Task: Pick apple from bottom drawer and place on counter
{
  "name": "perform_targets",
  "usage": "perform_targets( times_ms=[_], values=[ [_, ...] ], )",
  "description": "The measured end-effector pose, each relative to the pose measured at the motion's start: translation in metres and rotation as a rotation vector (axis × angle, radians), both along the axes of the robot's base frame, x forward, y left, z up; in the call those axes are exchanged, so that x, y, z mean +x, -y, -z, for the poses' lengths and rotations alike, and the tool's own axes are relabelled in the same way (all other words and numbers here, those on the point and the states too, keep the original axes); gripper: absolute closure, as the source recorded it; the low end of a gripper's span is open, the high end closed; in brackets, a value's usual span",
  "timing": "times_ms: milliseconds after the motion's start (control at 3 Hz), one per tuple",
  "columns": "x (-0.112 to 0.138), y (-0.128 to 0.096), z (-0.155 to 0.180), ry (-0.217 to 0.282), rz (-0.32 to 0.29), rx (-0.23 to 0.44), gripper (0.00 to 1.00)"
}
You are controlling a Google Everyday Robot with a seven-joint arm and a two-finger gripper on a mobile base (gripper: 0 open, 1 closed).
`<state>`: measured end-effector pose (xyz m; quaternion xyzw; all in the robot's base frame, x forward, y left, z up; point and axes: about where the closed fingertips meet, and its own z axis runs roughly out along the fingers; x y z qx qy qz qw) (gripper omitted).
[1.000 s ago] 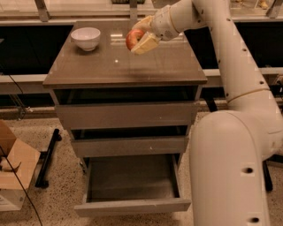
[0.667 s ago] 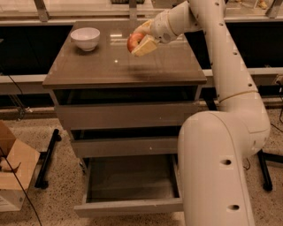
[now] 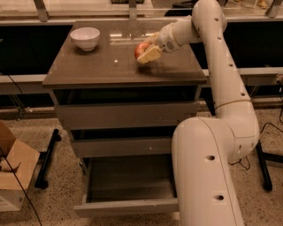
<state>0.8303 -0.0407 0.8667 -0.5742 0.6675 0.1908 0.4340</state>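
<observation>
The red apple [image 3: 141, 50] sits between the cream fingers of my gripper [image 3: 146, 51] over the middle of the glossy grey-brown counter [image 3: 97, 66]. The gripper is opening around the apple, which is low, at or just above the counter surface; I cannot tell if it touches. The arm reaches in from the right and upper right. The bottom drawer [image 3: 128, 206] stands pulled open below, its flat grey floor bare where it shows; the arm's large base hides its right part.
A white bowl [image 3: 85, 38] stands at the counter's back left corner. Two taller grey drawer fronts [image 3: 128, 115] are shut above the open drawer. A cardboard box [image 3: 13, 172] sits on the floor at left. A pale ledge with metal posts [image 3: 42, 9] runs behind.
The gripper with the apple has moved down toward the counter surface and slightly forward. The drawer and the bowl have not moved.
</observation>
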Motion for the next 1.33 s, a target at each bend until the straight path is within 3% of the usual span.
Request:
perform_targets(
  times_ms=[333,667,1000,1333],
  values=[
    [0.0035,0.0054,0.0164,-0.072,0.04,0.042,0.35],
    [0.0042,0.0061,0.0208,-0.101,0.052,0.076,0.12],
    [0.005,0.0035,0.0229,-0.107,0.051,0.081,0.0],
    [0.005,0.0035,0.0229,-0.107,0.051,0.081,0.0]
  ],
)
